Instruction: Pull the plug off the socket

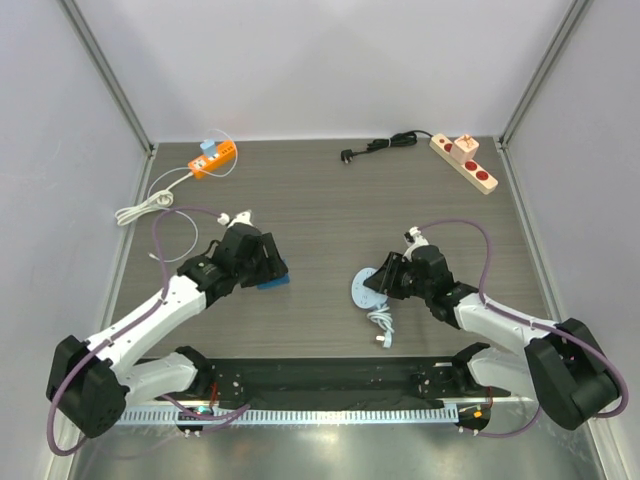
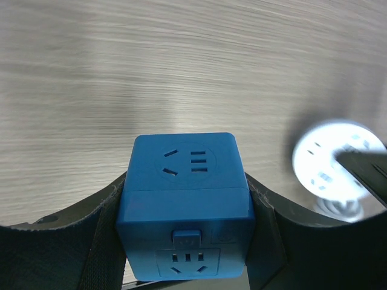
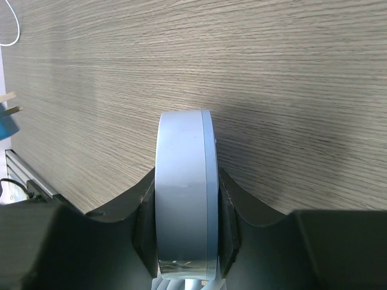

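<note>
the left pincer (image 1: 268,274) stands half spread and pinches the blue cube (image 2: 184,181) by two opposite sides. the right pincer (image 1: 383,283) is pressed together on the rim of the round socket (image 3: 184,181). the cube is on the left and the socket right of middle, well apart. the left wrist view shows the holes on two cube faces. the right wrist view shows two metal pins (image 3: 12,110) at its left edge. the top view shows the white cord (image 1: 381,322) just near of the socket.
</note>
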### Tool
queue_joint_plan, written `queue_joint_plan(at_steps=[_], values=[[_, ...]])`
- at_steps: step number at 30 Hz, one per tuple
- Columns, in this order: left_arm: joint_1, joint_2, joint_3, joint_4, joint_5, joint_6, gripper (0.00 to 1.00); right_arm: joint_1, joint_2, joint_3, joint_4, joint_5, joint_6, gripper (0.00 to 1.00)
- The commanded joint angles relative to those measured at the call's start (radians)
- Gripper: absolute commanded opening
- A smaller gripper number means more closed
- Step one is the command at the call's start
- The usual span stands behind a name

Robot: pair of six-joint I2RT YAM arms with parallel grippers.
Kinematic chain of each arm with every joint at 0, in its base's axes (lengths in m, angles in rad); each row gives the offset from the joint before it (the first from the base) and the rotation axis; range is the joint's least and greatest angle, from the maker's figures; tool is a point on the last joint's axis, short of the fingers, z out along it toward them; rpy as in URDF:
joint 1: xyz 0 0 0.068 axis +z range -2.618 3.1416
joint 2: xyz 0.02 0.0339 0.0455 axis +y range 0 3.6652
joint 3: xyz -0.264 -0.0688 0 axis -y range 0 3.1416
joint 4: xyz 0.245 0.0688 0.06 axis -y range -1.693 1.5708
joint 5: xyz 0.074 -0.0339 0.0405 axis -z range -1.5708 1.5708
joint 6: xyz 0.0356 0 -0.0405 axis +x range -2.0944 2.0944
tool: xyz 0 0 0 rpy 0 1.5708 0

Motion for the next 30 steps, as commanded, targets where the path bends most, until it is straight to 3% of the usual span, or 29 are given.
queue_joint_plan(at_steps=[1, 7, 15, 25, 30], values=[[0.091, -0.004, -0.038, -0.033, -0.01, -0.047, 0.0, -0.003, 0.013, 0.023, -0.026, -0.007, -0.03, 0.11], [0.183, 0.003, -0.087, 0.037, 0.033, -0.131, 0.0, -0.001, 0.022, 0.033, -0.006, -0.018, -0.03, 0.13], [0.251, 0.147, -0.078, 0.175, 0.088, -0.222, 0.0, -0.003, 0.131, 0.095, 0.129, -0.041, 0.016, 0.11], [0.298, 0.434, 0.114, 0.192, 0.108, -0.19, 0.0, -0.107, 0.381, 0.333, 0.088, -0.092, -0.034, 0.12], [0.363, 0.494, 0.152, 0.232, 0.099, -0.159, 0.06, -0.179, 0.502, 0.413, 0.088, -0.161, -0.068, 0.19]])
